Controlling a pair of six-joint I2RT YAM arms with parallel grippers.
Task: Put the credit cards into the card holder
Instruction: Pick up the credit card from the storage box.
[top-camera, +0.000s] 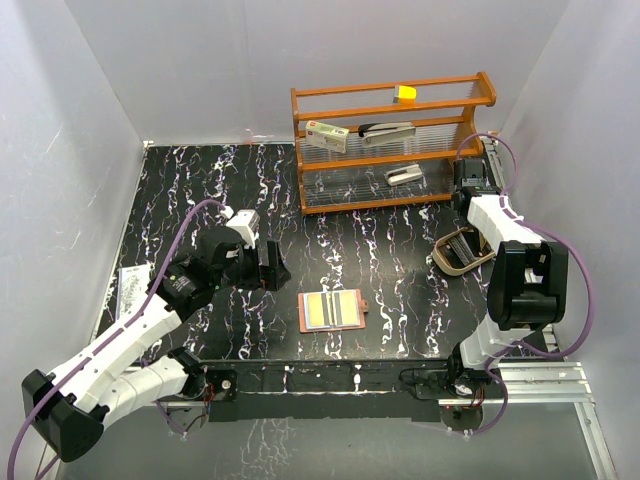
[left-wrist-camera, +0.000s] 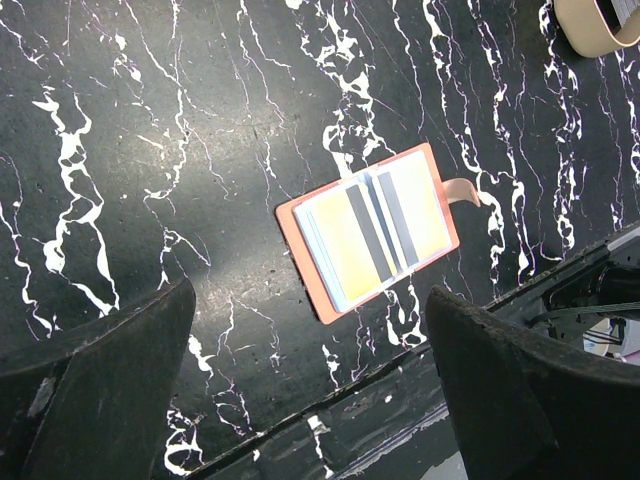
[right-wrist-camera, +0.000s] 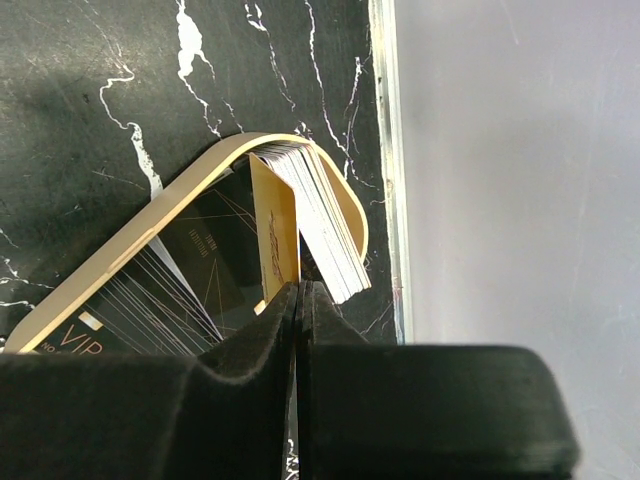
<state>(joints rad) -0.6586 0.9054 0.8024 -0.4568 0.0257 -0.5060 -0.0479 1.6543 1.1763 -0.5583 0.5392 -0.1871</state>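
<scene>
The reddish-brown card holder (top-camera: 305, 312) lies open near the table's front edge, with orange and light blue credit cards (top-camera: 333, 309) on it. It also shows in the left wrist view (left-wrist-camera: 300, 230), where the cards (left-wrist-camera: 350, 235) lie flat side by side and show dark stripes. My left gripper (top-camera: 268, 265) is open and empty, above the table to the holder's left (left-wrist-camera: 310, 400). My right gripper (top-camera: 464, 236) reaches into the tan oval tray (top-camera: 447, 265). It is shut (right-wrist-camera: 298, 300) on the edge of an orange card (right-wrist-camera: 275, 235) that stands beside a stack of cards (right-wrist-camera: 325, 225).
A wooden rack (top-camera: 390, 100) with small items stands at the back. A white printed packet (top-camera: 133, 290) lies at the left table edge. The tray's rim (right-wrist-camera: 200, 178) is close to the right wall (right-wrist-camera: 520, 170) and the table's right edge.
</scene>
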